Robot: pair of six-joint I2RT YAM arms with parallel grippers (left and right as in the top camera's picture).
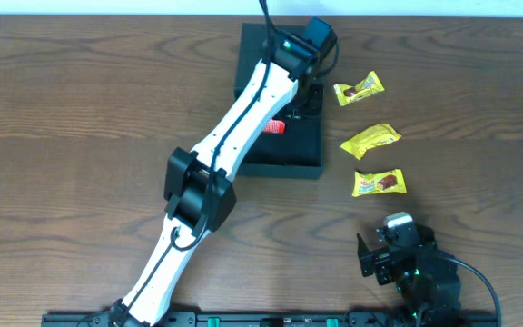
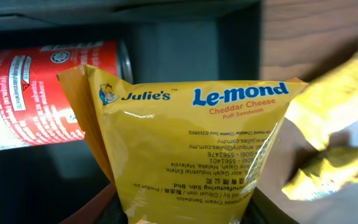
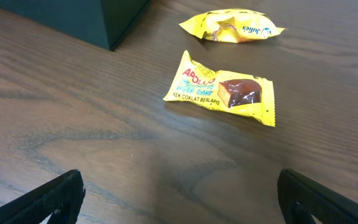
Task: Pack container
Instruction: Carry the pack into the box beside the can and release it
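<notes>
The container [image 1: 293,154] is a dark teal box at the table's upper middle, with a red can [image 1: 276,127] lying inside it. My left gripper [image 1: 305,91] hangs over the container's right side, shut on a yellow Julie's Le-mond packet [image 2: 191,143]. In the left wrist view this packet fills the middle, with the red can [image 2: 36,87] and the container's dark inside [image 2: 173,53] behind it. My right gripper [image 1: 384,250] rests low near the front edge, open and holding nothing. Its fingertips [image 3: 55,199] stand wide apart over bare wood.
Three yellow snack packets lie on the table right of the container: one at the back [image 1: 359,89], a Julie's packet [image 1: 370,139] [image 3: 232,26] in the middle, and an Apollo cake packet [image 1: 379,183] [image 3: 222,90] nearest my right gripper. The container's corner [image 3: 86,18] shows in the right wrist view.
</notes>
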